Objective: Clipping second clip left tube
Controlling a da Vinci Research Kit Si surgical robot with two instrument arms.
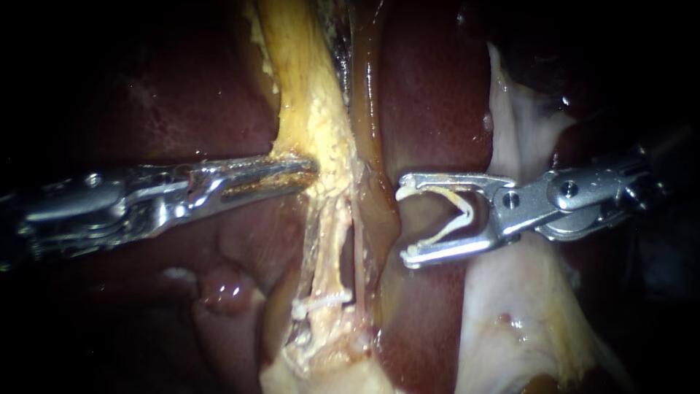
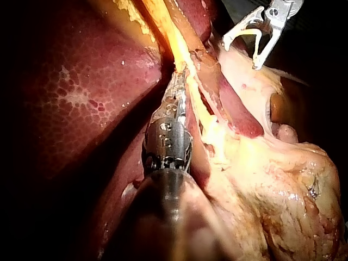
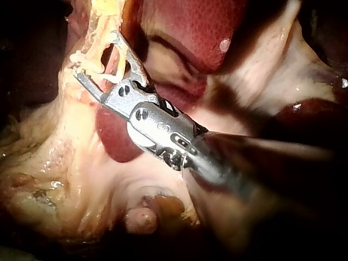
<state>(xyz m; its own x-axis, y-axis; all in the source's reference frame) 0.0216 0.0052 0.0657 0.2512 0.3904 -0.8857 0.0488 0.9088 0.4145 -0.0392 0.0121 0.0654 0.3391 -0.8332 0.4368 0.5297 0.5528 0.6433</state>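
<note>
- Left tube (image 1: 332,241) runs upright at centre, one clip (image 1: 321,300) already across its lower part.
- Right instrument (image 1: 405,223) lies just to its right, not touching, its wide jaws holding a loaded clip (image 1: 459,215), mouth toward the tube.
- Left instrument (image 1: 310,169) pinches yellow tissue (image 1: 306,109) above.

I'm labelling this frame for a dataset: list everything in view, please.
liver: one, dark red, behind everything
yellow fatty band: one, yellow, down the centre
tube: one, pale, centre, below the band
clip on the tube: one, white, low centre
loaded clip: one, cream, right of the tube
pale membrane: one, whitish, far right
left instrument: one, silver, from the left, jaws shut on the yellow fatty band
right instrument: one, silver, from the right, jaws holding the loaded clip, apart from the tube
</note>
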